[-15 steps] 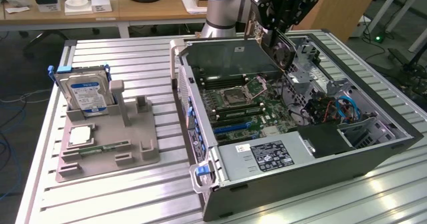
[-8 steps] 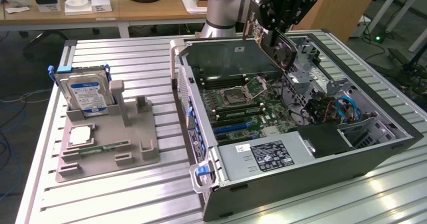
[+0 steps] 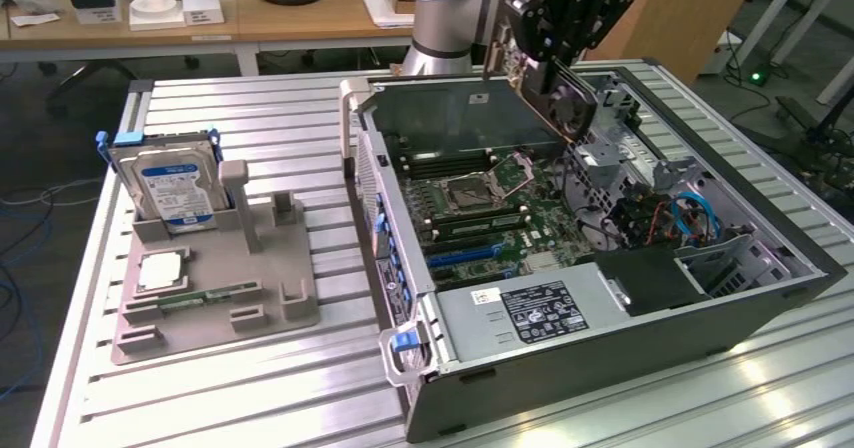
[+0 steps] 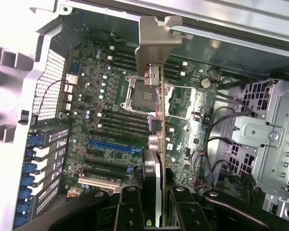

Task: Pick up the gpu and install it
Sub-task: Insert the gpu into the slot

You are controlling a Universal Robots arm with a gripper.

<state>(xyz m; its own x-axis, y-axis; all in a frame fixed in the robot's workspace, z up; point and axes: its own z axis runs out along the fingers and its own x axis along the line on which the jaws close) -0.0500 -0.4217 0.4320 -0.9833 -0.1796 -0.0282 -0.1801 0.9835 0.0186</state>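
Misalignment threatens: pincer (image 4: 156, 199) clamps the gpu (image 4: 156, 139) edge-on above the motherboard (image 4: 101, 96); tilt could miss the blue slot (image 4: 113, 146) below, striking components.

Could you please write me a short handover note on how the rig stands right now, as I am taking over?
Gripper: shut on the gpu, card edge-on between the fingers, silver bracket at the far end.
Where: the gpu hangs tilted above the open computer case, over the motherboard, in no slot.
Done: gpu picked up and brought over the case.
Left: gpu not yet seated.
Aside: the hard drive stands in the grey holder.
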